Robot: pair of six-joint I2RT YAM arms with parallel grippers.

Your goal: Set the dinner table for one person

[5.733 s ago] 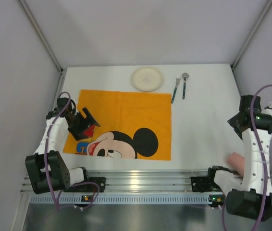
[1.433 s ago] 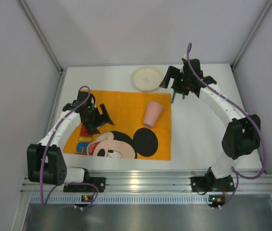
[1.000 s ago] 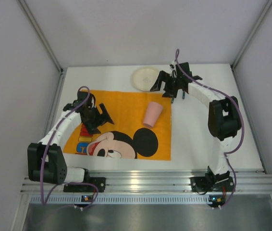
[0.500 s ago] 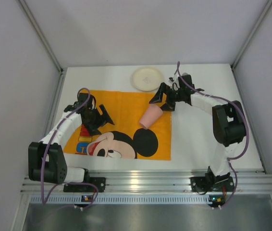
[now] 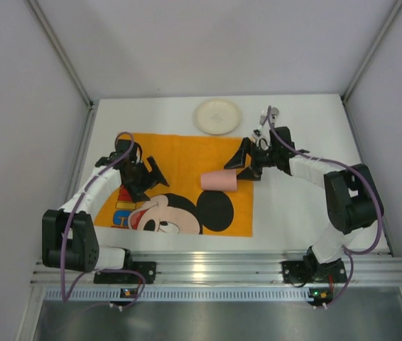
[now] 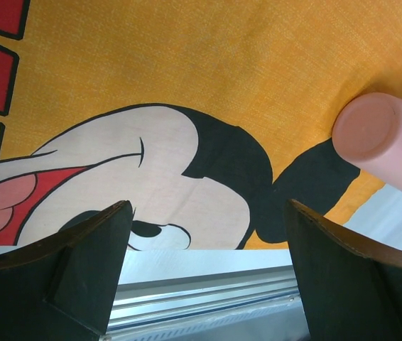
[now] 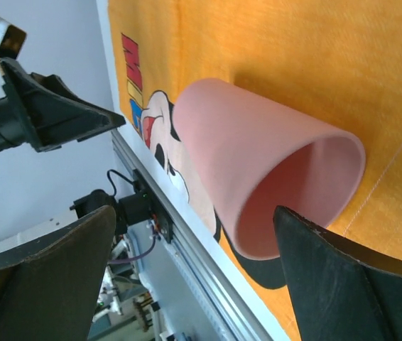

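A pink cup (image 5: 219, 180) lies on its side on the orange mouse placemat (image 5: 180, 153), its mouth toward the right. My right gripper (image 5: 247, 162) is open, with the cup's mouth (image 7: 307, 199) just ahead of its jaws and nothing gripped. My left gripper (image 5: 148, 176) is open and empty over the mat's left part; its wrist view shows the cup's closed base (image 6: 368, 131). A cream plate (image 5: 217, 116) sits behind the mat on the white dinner table (image 5: 307, 213). A spoon (image 5: 273, 112) lies at the back; the right arm hides most of the other cutlery.
The ribbed aluminium rail (image 5: 208, 266) runs along the table's near edge, also in the left wrist view (image 6: 208, 291). Grey walls close the table in at the left, right and back. The left gripper shows in the right wrist view (image 7: 52, 117).
The cup lay on the table to the right of the mat and is now on the mat. My right gripper came from the right side of the table down toward the cup. The left gripper moved a little to the right.
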